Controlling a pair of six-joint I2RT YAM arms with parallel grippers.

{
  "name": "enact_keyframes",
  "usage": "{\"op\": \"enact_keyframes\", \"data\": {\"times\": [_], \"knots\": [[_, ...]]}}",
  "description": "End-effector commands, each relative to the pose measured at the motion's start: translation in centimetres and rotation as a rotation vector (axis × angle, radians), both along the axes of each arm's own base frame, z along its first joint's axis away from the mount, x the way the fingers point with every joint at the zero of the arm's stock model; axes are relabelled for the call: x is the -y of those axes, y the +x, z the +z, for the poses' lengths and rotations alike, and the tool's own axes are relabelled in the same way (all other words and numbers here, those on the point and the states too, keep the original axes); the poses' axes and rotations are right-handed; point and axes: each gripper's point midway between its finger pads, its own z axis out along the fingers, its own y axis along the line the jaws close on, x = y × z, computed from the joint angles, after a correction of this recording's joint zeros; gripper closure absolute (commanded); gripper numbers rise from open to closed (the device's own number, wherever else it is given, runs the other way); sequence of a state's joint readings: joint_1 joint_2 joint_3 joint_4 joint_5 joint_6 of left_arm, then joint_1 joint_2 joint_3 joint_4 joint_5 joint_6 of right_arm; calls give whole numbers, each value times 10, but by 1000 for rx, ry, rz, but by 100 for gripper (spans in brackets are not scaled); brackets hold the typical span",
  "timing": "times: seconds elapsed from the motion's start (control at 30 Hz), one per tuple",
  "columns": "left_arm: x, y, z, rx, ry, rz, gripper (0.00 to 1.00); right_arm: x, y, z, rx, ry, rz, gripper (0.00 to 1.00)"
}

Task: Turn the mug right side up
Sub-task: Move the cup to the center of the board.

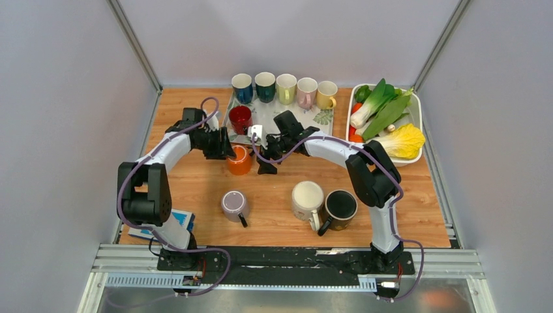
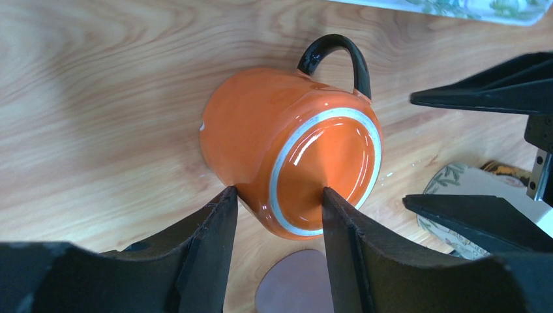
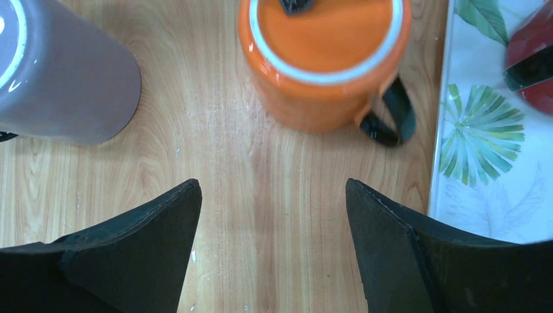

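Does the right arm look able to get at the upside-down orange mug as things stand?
Probably yes. The right gripper is open and faces the orange mug across bare table. The left gripper at the mug's base could crowd it.

The orange mug (image 1: 239,160) is sitting upside down on the bench (image 1: 287,179), its mouth resting on the wood and its glossy base, ringed in white, facing up. Its black handle (image 2: 336,55) is sticking out sideways toward the leaf-patterned tray (image 3: 482,163) lying just beside it.
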State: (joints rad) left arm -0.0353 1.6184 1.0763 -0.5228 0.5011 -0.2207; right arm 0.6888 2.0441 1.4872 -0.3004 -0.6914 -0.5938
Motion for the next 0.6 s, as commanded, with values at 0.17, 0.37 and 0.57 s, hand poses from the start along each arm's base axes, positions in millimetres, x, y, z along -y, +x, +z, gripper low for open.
{"op": "enact_keyframes", "data": {"times": [0.17, 0.37, 0.57], "knots": [[49, 2, 1, 126, 86, -290, 45, 1, 2, 7, 86, -9, 70, 16], [52, 1, -1, 145, 113, -322, 46, 11, 9, 6, 117, -33, 53, 17], [53, 5, 2, 162, 124, -328, 47, 20, 15, 18, 144, -40, 88, 17]]}}
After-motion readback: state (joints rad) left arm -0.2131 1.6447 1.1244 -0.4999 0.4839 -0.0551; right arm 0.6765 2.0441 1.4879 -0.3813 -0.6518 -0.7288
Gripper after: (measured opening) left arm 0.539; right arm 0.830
